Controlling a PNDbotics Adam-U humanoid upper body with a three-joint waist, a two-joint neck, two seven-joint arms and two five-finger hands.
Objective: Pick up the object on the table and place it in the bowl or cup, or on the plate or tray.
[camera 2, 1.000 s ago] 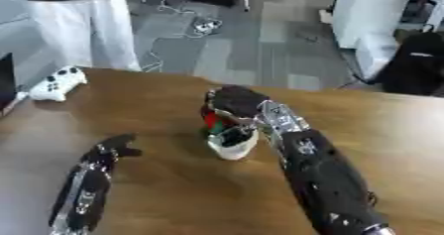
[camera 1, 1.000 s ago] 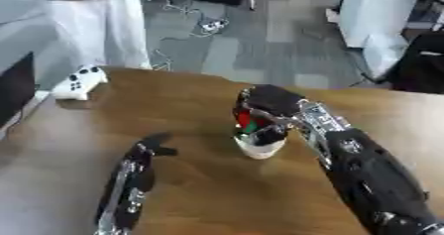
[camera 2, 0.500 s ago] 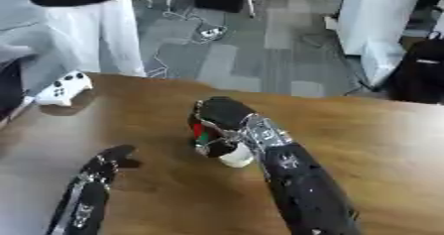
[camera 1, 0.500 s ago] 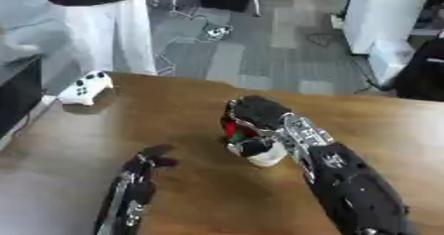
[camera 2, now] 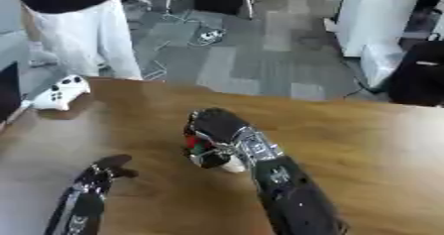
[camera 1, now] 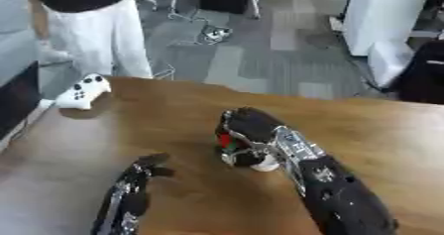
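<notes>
Right hand curled over a small red-and-green object at the white cup, centre of frame.

The right hand, black shell with silver joints, arches down with fingers bent round the object; only a flash of red with a green patch shows under the fingers, so its shape can't be made out. Just below sits the cup, white and rounded, mostly covered by the hand, and whether the object touches it is hidden. The left hand lies at lower left, fingers relaxed, holding nothing. The tabletop is smooth brown wood. A white game controller rests at its upper-left edge.
</notes>
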